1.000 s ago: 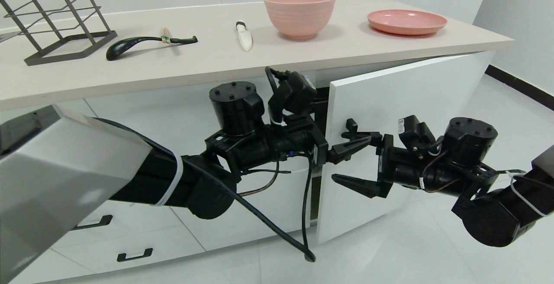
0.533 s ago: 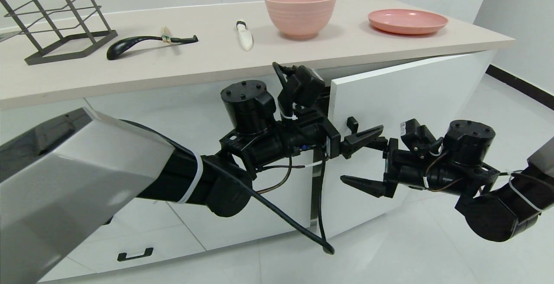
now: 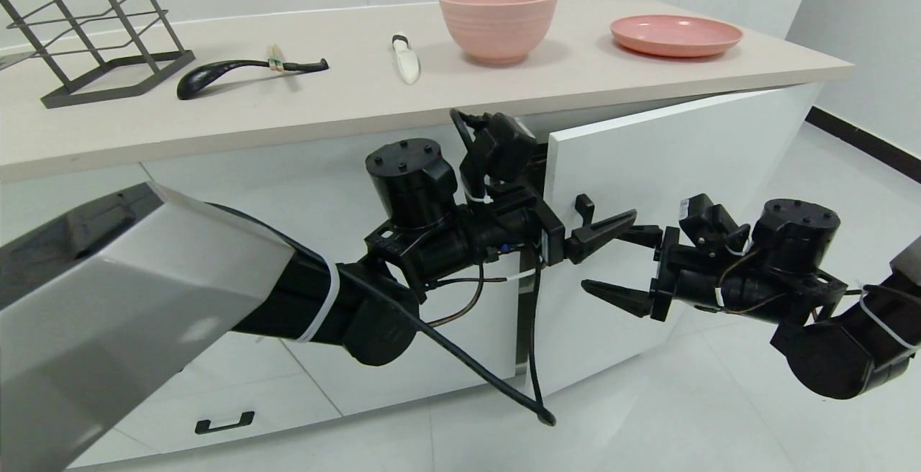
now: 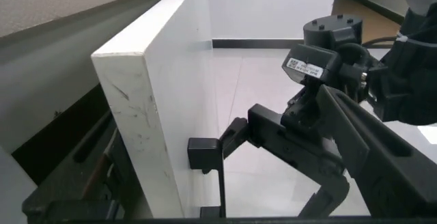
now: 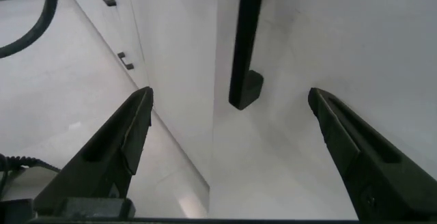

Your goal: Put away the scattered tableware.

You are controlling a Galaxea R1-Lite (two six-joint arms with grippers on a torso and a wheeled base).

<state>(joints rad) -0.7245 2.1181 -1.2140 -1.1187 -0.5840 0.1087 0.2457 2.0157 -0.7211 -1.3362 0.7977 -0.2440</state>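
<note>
**Opening the cupboard, nothing stowed yet**

Judging by the countertop (image 3: 345, 109), the job has barely begun. All the tableware lies out on it: pink bowl (image 3: 498, 22) at 12 o'clock, pink plate (image 3: 676, 34) at 2, white utensil (image 3: 407, 62) at 11, and black ladle (image 3: 216, 73) and chopsticks (image 3: 277, 60) at 10. The bowl's inside is hidden. The cabinet door (image 3: 669, 191) stands ajar and the inside is too dark to read. The right gripper (image 3: 577, 269), fingers apart, hovers at the door handle (image 3: 584, 207) at 3. The left gripper (image 3: 548, 236) sits at the door's edge; it is open, not gripping.
</note>
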